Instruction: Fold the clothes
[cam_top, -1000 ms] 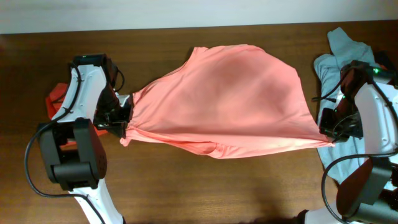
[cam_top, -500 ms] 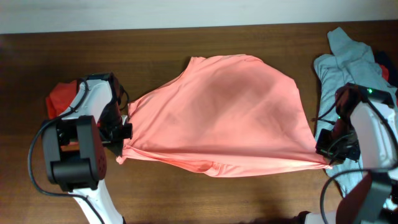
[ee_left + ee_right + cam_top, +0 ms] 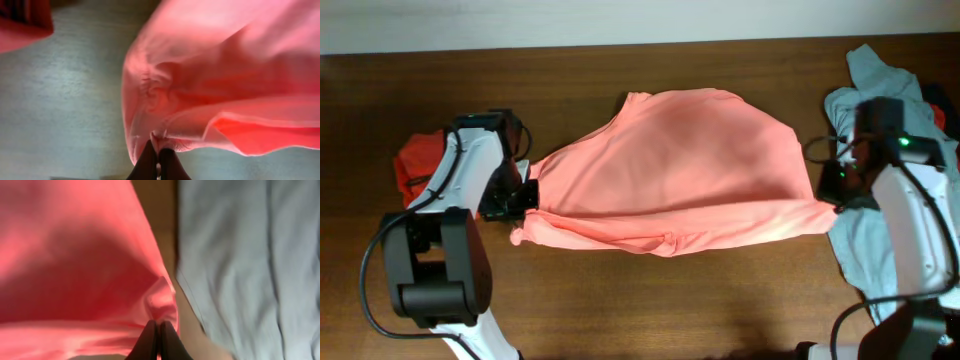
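**A:** Where's the pink top (image 3: 690,170)?

**B:** Centre of the overhead frame, stretched over the table (image 3: 620,310) between both arms. It looks thin, light and limp, so it should sag and slip easily.

**A:** And the grip?

**B:** The left gripper (image 3: 158,150) and right gripper (image 3: 158,329) each pinch bunched fabric, jaws pressed together. Hems suit best, though which corners they hold I can't tell.

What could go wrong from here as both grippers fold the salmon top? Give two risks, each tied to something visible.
1. The left gripper and right gripper each pinch only a small bunch of the salmon top; the thin fabric may slip out mid-fold.
2. The right gripper works right beside the grey-blue garment, so it might snag or drag that along.
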Action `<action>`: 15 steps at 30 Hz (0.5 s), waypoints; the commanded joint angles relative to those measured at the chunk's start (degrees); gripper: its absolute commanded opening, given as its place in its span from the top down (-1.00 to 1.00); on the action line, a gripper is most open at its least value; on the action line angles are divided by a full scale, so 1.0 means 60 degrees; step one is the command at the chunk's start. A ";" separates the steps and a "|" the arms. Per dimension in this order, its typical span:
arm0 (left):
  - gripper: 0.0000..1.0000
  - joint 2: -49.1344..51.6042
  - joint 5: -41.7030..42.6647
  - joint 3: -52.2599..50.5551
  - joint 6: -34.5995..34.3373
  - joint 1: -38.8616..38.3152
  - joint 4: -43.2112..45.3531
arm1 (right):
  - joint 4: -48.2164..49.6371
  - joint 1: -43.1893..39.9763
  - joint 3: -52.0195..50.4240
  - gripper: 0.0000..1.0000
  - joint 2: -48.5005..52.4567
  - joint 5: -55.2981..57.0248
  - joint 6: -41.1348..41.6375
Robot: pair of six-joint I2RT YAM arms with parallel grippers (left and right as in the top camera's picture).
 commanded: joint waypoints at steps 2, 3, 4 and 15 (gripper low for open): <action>0.99 -0.0142 0.0073 0.0007 -0.0157 -0.0251 0.0106 | 0.1049 0.0444 0.0160 0.92 0.0670 -0.0171 -0.0357; 0.99 -0.0142 0.0069 0.0007 -0.0157 -0.0251 0.0106 | 0.1351 0.0474 0.0160 0.92 0.0816 -0.0171 -0.0353; 0.99 -0.0142 0.0066 0.0007 -0.0157 -0.0251 0.0106 | 0.1676 0.0488 0.0160 0.92 0.0984 -0.0171 -0.0353; 0.99 -0.0142 -0.0980 -0.0193 -0.1246 -0.0248 0.0576 | 0.3876 0.0488 0.0160 0.89 0.2583 -0.0178 -0.0328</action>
